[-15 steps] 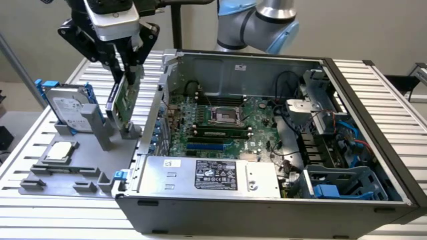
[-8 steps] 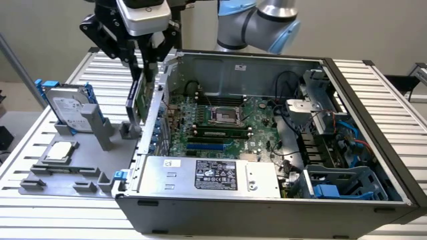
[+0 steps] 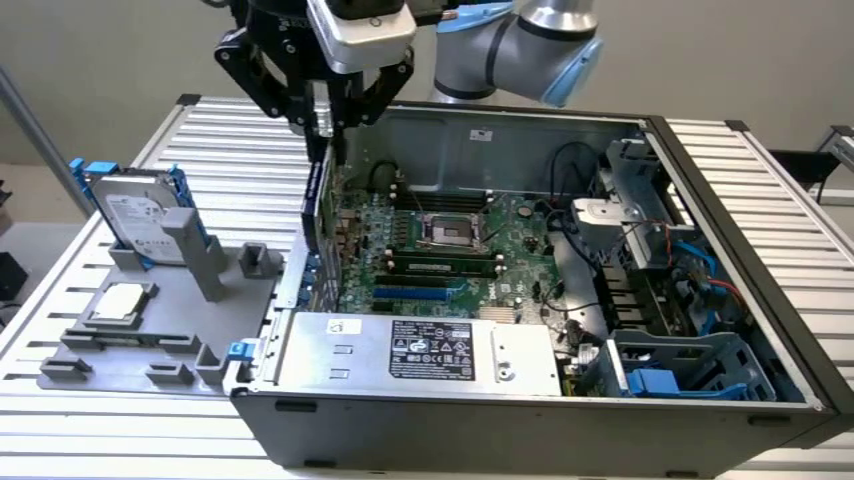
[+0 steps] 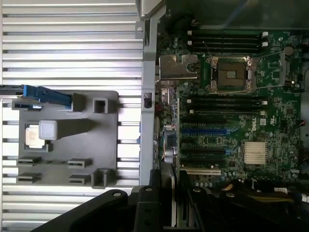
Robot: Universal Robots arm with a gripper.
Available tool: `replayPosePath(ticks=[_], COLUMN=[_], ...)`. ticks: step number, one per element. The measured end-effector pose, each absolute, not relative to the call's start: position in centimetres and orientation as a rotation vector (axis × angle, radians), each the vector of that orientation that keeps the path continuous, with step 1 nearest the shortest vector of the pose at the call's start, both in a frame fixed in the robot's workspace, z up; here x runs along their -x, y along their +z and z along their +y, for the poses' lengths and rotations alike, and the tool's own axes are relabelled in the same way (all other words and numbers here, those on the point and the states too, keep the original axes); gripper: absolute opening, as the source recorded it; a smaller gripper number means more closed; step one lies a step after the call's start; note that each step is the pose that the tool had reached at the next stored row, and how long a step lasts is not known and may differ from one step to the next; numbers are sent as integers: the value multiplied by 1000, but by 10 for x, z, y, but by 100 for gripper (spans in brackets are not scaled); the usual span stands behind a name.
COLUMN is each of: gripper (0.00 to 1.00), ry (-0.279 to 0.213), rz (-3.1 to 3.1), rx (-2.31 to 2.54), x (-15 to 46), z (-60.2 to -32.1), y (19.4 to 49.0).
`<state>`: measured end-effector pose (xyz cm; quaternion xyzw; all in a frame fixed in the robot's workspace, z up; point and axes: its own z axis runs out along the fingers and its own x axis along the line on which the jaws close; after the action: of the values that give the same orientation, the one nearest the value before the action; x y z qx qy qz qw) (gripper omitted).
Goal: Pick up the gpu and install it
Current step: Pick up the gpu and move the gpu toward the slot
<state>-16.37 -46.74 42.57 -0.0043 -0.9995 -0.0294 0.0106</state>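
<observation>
**Card held on edge over the slots**

The black two-fingered gripper is partly closed on the top edge of the gpu, a thin black expansion card; the card hangs upright (edge down, presumably so its connector can meet a slot) just above the green motherboard, at that board's edge on the exterior view's left; it looks not yet seated; the silver hard drive stands well apart from the motherboard.

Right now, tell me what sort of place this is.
Likely a robotics lab bench for PC assembly: an open computer case on a slatted metal table, a parts fixture beside it, and the end effector gripping the gpu.
</observation>
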Motion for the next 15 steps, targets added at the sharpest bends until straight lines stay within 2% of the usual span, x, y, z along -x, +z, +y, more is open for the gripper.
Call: replayPosePath(ticks=[15], gripper=[27], ry=[-80], rz=[-3117], rx=[14], x=[95], z=[-465], y=[414])
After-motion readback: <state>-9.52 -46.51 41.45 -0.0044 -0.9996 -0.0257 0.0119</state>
